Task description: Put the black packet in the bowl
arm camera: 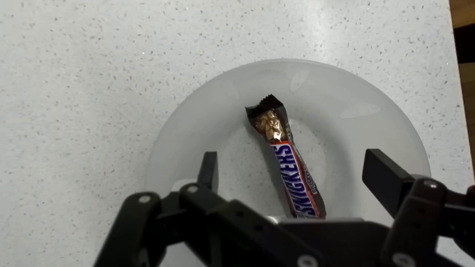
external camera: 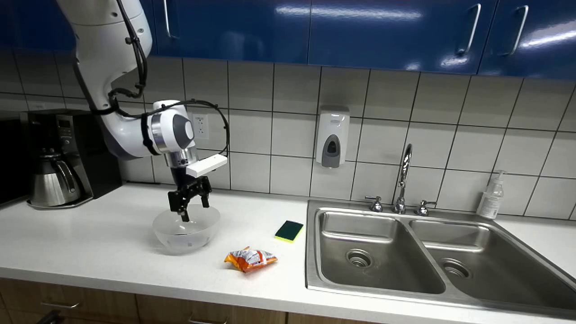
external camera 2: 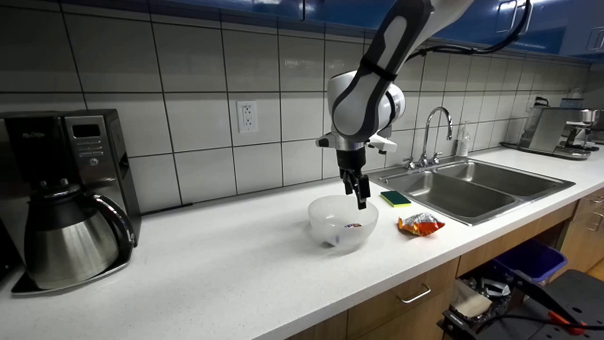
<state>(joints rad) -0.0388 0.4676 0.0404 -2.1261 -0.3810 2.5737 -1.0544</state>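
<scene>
Between the front and back edges of the white speckled worktop point(external camera: 90, 238), the slim black oblong Snickers packet point(arm camera: 289, 163) lies inside the round translucent whitish bowl point(external camera: 186, 236), the black two-fingered gripper point(external camera: 195, 210) over it, jaws apart and unladen; placement is judged complete, only withdrawal outstanding.
</scene>
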